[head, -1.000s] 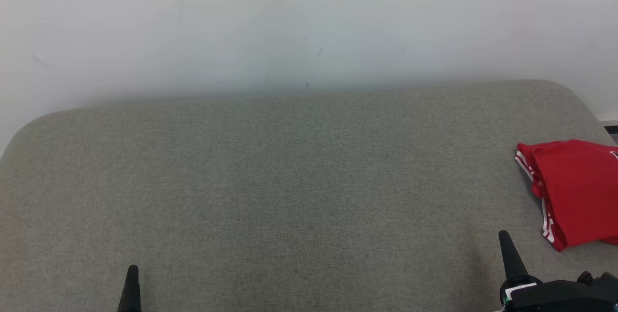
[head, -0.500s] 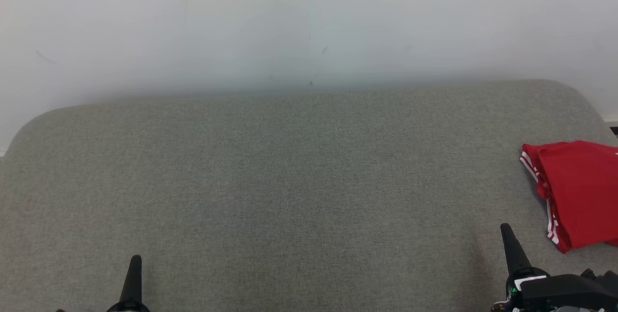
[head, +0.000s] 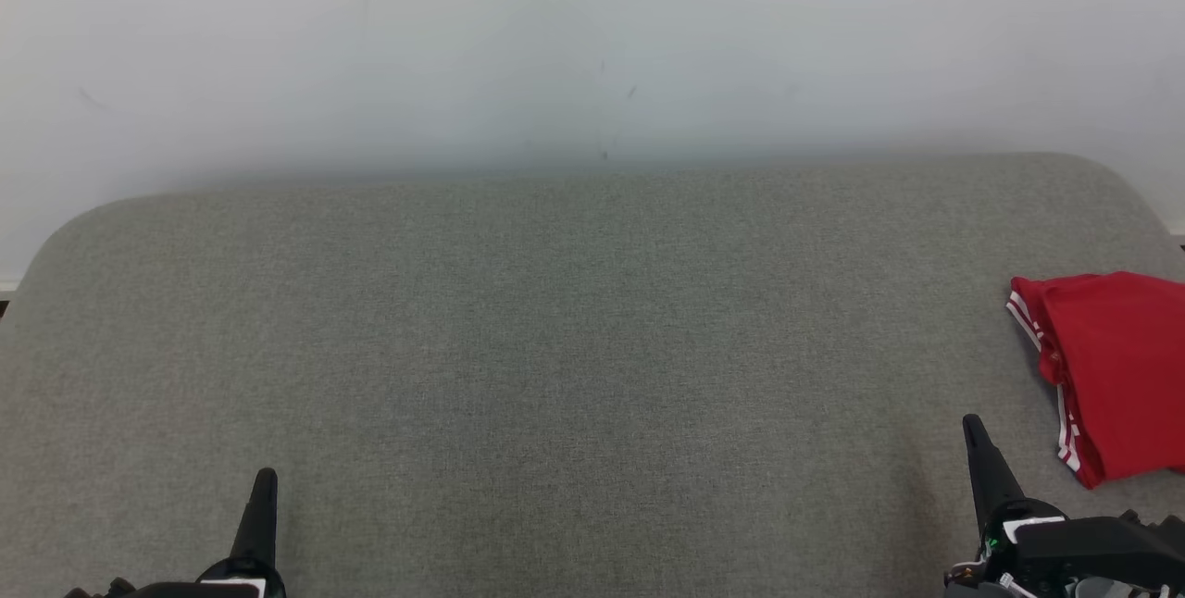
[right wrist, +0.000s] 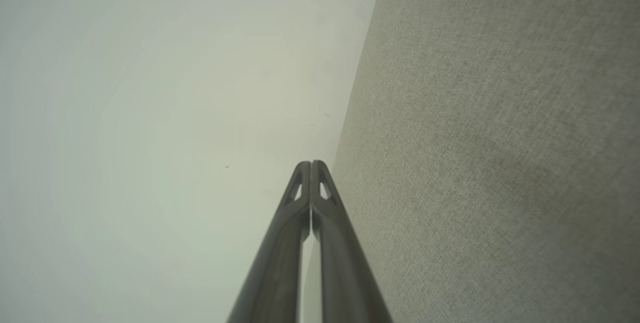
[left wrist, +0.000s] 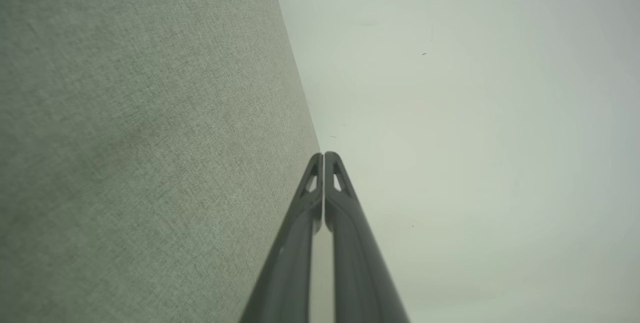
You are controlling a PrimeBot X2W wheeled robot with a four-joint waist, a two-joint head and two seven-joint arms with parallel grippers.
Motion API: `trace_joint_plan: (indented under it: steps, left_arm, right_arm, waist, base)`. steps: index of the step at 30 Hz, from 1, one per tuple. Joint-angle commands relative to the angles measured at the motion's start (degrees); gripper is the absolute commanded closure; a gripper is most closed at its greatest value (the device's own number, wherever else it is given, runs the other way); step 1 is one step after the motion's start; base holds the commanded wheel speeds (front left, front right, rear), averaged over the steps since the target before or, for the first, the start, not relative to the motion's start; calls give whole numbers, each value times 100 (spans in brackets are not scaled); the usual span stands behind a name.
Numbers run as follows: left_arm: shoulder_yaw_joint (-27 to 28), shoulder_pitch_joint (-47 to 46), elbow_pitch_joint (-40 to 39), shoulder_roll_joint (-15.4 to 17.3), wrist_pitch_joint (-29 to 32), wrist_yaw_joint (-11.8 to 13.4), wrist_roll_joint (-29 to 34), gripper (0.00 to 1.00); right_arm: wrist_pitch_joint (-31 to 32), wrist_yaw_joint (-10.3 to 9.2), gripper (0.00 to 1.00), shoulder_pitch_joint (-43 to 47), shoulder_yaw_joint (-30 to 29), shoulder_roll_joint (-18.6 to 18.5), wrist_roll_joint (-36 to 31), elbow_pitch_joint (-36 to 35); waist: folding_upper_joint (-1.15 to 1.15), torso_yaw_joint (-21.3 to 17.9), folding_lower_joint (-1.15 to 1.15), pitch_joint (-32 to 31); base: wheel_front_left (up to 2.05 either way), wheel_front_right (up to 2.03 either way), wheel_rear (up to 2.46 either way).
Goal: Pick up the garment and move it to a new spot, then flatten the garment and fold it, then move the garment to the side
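You'll find the folded red fabric garment with white side stripes (head: 1116, 367) lying at the right edge of the grey woven padded surface (head: 555, 348), partly cut off. Your left fingers (head: 262, 505) sit near left, your right fingers (head: 983, 464) near right, close to the garment but apart. Both pairs are pressed together, holding nothing.

The whole scene is displaced slightly rightward in the head view by a camera move, so the red garment (head: 1111, 376) is cut more by the right edge. Beyond that shift, the left gripper (head: 266, 479) and right gripper (head: 972, 424) have been advanced farther over the grey surface (head: 555, 348), with more of each body shown.
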Motion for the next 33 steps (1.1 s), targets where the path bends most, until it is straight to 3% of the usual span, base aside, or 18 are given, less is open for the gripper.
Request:
trace_joint_plan:
  steps: [1, 25, 33]
  left_arm:
    - [3, -100, -6, 28, 38, -45, -117, 100]
    - [-3, -319, 34, 33, 305, -95, -1131, 100]
    - [-3, -319, 34, 33, 299, -92, -1131, 100]
  right_arm:
    - [23, -9, 100, -63, -29, 16, 107, -39]
    - [268, -12, 100, -176, -171, 73, 1090, -98]
    - [272, -12, 100, -168, -167, 71, 1071, -93]
  waist:
    - [0, 6, -1, 3]
    - [0, 117, -1, 56]
    - [0, 120, -1, 57]
  base:
    - [0, 0, 0]
    - [0, 0, 0]
    - [0, 0, 0]
